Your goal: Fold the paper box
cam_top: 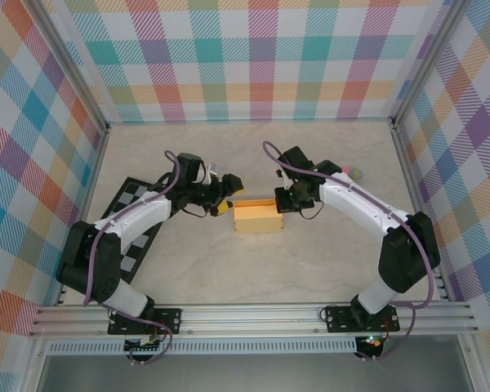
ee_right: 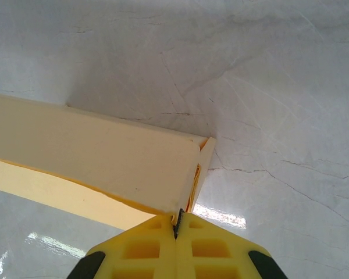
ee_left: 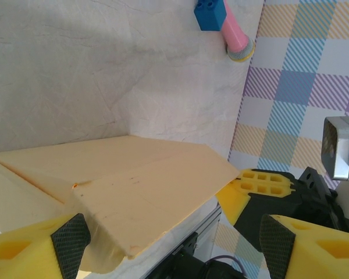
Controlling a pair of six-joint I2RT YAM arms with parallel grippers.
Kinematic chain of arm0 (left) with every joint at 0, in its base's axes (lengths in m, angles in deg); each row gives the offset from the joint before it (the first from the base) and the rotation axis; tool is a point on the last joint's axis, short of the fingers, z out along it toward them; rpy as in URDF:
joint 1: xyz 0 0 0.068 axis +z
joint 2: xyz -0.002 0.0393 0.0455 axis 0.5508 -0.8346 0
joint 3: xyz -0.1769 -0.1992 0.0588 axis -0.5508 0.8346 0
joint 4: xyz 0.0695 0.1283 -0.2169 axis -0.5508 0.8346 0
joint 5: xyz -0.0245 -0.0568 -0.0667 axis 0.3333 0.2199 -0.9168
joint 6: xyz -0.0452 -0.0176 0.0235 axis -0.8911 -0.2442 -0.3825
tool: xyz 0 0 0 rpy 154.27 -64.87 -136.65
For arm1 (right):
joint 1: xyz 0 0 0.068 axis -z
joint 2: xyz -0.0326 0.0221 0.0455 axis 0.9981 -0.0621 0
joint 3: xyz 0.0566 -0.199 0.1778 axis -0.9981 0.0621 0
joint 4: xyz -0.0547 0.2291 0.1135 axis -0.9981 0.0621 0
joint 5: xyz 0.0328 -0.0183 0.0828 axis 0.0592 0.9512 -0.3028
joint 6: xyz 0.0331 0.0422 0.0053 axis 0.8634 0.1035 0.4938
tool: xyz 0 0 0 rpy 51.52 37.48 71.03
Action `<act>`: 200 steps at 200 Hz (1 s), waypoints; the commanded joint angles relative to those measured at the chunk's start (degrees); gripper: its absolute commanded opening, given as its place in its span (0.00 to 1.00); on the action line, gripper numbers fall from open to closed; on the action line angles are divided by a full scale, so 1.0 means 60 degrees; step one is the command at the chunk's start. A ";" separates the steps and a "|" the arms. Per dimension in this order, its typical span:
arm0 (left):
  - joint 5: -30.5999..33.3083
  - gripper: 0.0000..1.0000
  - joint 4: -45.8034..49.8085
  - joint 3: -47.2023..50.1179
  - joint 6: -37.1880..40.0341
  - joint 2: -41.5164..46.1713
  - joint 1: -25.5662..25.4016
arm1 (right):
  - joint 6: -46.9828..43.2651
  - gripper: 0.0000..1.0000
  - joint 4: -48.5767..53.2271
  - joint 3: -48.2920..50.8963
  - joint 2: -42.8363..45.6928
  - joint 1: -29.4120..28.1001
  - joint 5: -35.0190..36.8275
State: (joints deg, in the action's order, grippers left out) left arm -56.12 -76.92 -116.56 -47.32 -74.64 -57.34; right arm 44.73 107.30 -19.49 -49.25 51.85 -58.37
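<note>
The paper box (cam_top: 256, 217) lies in the middle of the tabletop (cam_top: 253, 155). My right fingers (ee_right: 145, 250) are shut tight against its end flap, likely to brace it. My left fingers (ee_left: 314, 250) gape wide at the opposite end, free to press.

paper box (cam_top: 256, 218) centred, checkered board (cam_top: 129, 196) at left

Top external: high at 6 o'clock, looking down. Wrist views close, from 9 and 3 o'clock; all share paper box (cam_top: 256, 218).
</note>
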 commanded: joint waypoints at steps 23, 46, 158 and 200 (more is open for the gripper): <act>-0.0413 0.81 -0.0561 -0.0267 -0.0687 -0.0094 -0.0285 | 0.0248 0.00 -0.0148 -0.0277 -0.0233 -0.0095 -0.0675; -0.0534 0.81 -0.0702 -0.0308 -0.1031 -0.0152 -0.0281 | 0.0223 0.00 -0.0099 -0.0277 -0.0212 -0.0096 -0.0614; -0.0768 0.82 -0.0906 -0.0445 -0.1796 -0.0244 -0.0290 | 0.0177 0.00 -0.0044 -0.0232 -0.0301 -0.0095 -0.0467; -0.0465 0.82 0.0054 -0.0779 -0.0961 -0.0273 -0.0290 | 0.0244 0.00 0.0264 -0.0455 -0.0361 -0.0098 -0.0408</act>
State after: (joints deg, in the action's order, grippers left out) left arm -56.25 -78.80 -117.91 -56.26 -75.69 -57.34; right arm 45.87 108.54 -19.82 -49.84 51.96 -57.69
